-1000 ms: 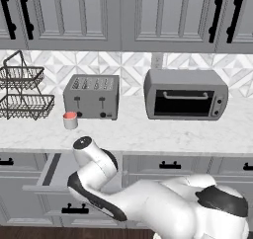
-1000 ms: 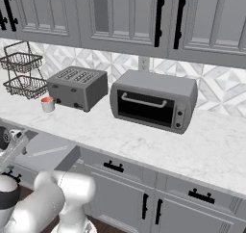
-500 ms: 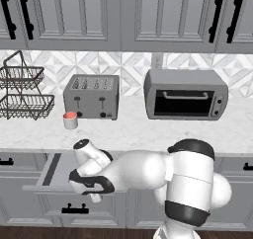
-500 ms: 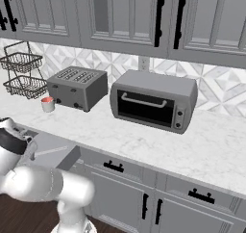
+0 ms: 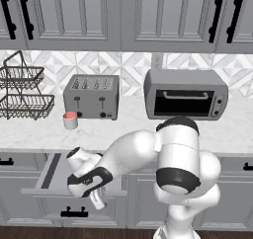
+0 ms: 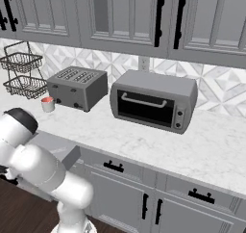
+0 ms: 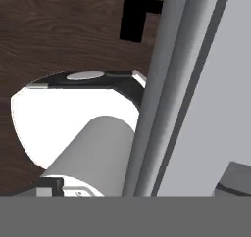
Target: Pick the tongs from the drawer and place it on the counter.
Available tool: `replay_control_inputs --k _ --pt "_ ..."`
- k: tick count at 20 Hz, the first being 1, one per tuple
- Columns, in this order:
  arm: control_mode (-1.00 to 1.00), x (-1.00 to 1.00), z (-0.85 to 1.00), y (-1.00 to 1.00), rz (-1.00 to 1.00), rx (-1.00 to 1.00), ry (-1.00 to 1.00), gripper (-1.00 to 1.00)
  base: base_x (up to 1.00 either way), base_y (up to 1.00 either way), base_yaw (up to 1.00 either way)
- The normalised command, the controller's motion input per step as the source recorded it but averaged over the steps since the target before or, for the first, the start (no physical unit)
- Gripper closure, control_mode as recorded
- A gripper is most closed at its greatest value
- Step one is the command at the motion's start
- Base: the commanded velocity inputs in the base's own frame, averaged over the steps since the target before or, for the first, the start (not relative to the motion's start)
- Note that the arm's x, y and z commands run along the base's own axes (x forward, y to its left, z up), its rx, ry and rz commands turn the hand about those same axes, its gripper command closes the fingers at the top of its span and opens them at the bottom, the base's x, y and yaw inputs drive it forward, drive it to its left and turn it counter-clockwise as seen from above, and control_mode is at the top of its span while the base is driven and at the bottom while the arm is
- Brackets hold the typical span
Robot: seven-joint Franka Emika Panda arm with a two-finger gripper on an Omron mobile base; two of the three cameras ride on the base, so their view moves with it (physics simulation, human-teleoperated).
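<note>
The drawer (image 5: 53, 170) stood pulled out under the left part of the bench (image 5: 128, 129). It was a wide, flat grey box with low walls. The white arm bent down from the right and reached low, below the bench top. The tool (image 5: 94, 196) hung at the front of the drawer, close to its front wall. Its two fingers were wide apart and nothing was between them.

I could not tell where the tongs lay. The arm hid part of the drawer, and the part of the floor that showed was plain grey.

In the hand view, the grey front edge of the drawer (image 7: 166, 84) ran slanted across the middle. The plain grey of the drawer lay on the right. On the left was the dark brown wood floor (image 7: 59, 35), and a black handle (image 7: 135, 11) showed near the top.

On the white bench stood a grey toaster (image 5: 92, 96) with a small white cup, red inside (image 5: 70, 120), just in front of its left corner. A grey toaster oven (image 5: 185, 95) stood to the right of the toaster, apart from it. A black wire basket rack (image 5: 22, 92) stood at the far left. Grey cupboards with long black handles hung above
</note>
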Motion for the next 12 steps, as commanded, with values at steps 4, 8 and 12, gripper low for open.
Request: replay_control_inputs --k 4,8,12 --pt "-1.00 -1.00 0.00 -0.85 0.23 -0.07 0.02 -1.00 0.00 0.00 0.00" --pt "-1.00 -1.00 0.00 -0.67 0.30 -0.13 0.00 -1.00 0.00 0.00 0.00" --pt "-1.00 -1.00 0.00 -0.51 0.31 -0.17 0.00 -1.00 0.00 0.00 0.00"
